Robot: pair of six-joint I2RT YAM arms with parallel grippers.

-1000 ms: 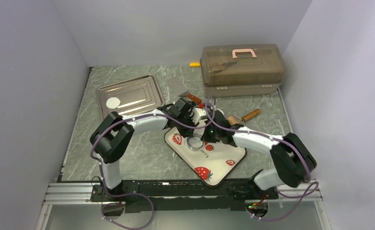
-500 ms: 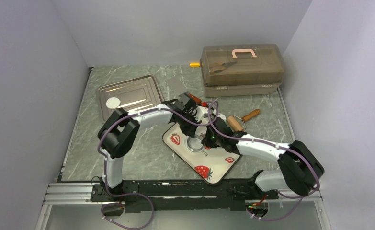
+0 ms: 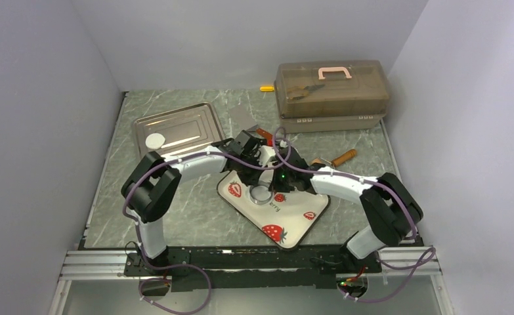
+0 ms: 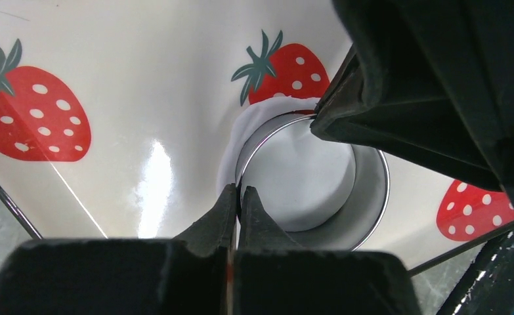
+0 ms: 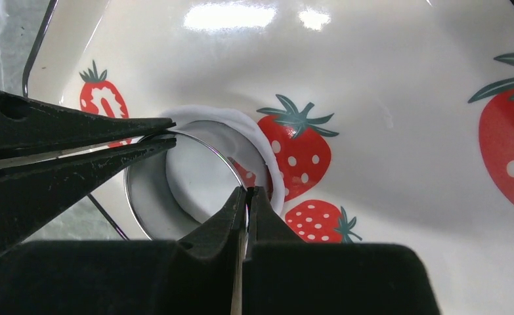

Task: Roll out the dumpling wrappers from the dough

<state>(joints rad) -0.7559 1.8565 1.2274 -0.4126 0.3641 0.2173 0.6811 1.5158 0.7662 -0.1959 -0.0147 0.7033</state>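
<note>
A shiny round ring (image 3: pixel 260 193) stands on the flattened white dough (image 4: pixel 257 117) on the strawberry plate (image 3: pixel 293 216). The dough fills the ring (image 4: pixel 372 216) and sticks out past its far edge; it also shows in the right wrist view (image 5: pixel 268 157). My left gripper (image 4: pixel 239 191) is shut on the ring's rim. My right gripper (image 5: pixel 247 191) is shut on the same rim (image 5: pixel 139 203), about a quarter turn round. In the top view the left gripper (image 3: pixel 257 186) and right gripper (image 3: pixel 269 191) meet over the ring. One round white dumpling wrapper (image 3: pixel 154 140) lies in the metal tray.
The metal tray (image 3: pixel 182 128) sits at the back left. A brown lidded tool box (image 3: pixel 333 88) stands at the back right. A wooden roller (image 3: pixel 344 157) lies right of the arms, a scraper (image 3: pixel 260 132) behind them, and a small yellow thing (image 3: pixel 266 88) by the wall.
Both grippers, the ring and the strawberry plate have shifted a little to the left. The right arm's elbow has swung in towards the centre. Both grippers stay shut on the ring.
</note>
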